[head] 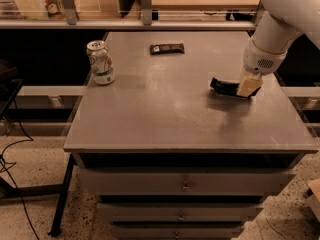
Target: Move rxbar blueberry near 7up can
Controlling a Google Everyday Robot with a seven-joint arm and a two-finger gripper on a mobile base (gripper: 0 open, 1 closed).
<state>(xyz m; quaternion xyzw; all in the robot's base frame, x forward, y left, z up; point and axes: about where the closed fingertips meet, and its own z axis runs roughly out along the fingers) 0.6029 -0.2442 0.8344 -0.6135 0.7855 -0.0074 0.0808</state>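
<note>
Gripper [248, 85] rests at the rxbar blueberry [223, 86], well apart from the 7up can [101, 62]; whether clamped, unclear.
</note>
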